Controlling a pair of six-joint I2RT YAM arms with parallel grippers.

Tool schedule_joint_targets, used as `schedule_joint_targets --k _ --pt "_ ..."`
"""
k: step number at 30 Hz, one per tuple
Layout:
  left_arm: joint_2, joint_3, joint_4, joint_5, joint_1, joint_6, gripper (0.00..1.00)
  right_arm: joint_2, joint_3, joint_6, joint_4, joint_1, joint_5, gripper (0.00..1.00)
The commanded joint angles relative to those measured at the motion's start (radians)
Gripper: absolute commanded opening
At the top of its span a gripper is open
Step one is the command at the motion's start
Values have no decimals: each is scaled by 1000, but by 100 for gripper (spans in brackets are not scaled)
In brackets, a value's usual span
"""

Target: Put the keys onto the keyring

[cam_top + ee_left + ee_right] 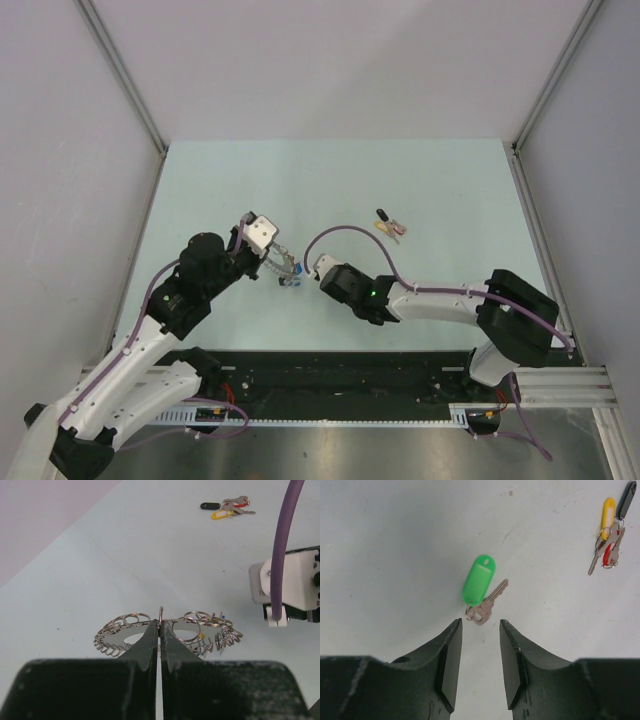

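We're early in this one. The left gripper (160, 625) has its fingers pressed together on the ring (125, 636), pinching the rim and holding it out flat, with the fringe of small silvery loops fanned to both sides. In the top view the ring (283, 266) sits mid-table, left of centre, between the two arms.

Over to the right gripper (480, 623): fingers (450, 655) apart, nothing between them, hovering just short of the green key (480, 587). That key lies loose on the table, tag pointing away and blade off to the right.

Far right, well apart from everything, the bunch (610, 535) with its yellow, black and red tags lies untouched. We make out a speck of blue and yellow behind the ring's right side, but we cannot tell whether anything is threaded there. Our read is that the ring is presented, the green key has yet to be picked up, and the bunch waits after that.

The table (220, 180) is a pale, matte mint surface. Plain light grey walls (330, 60) close it in on three sides, with metal posts (120, 70) at the far corners.
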Motion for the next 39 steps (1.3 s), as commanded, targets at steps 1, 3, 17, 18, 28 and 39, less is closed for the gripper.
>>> schedule_joint_targets --k 1,3,17,18,28,39 --pt "-14 25 74 -4 5 8 0 -52 29 34 -22 -48 -97 42" --pt "-14 25 74 -3 5 8 0 -58 18 37 -16 -59 -150 45" --pt "-7 24 76 6 5 9 0 -34 -75 22 74 -86 -149 41" --pt "-4 24 77 8 5 11 0 -31 -77 19 79 -88 -149 40" --pt "2 24 76 11 5 11 0 15 -75 -7 116 -97 -146 36" --pt "5 25 76 17 5 11 1 50 -74 -27 137 -102 -132 32"
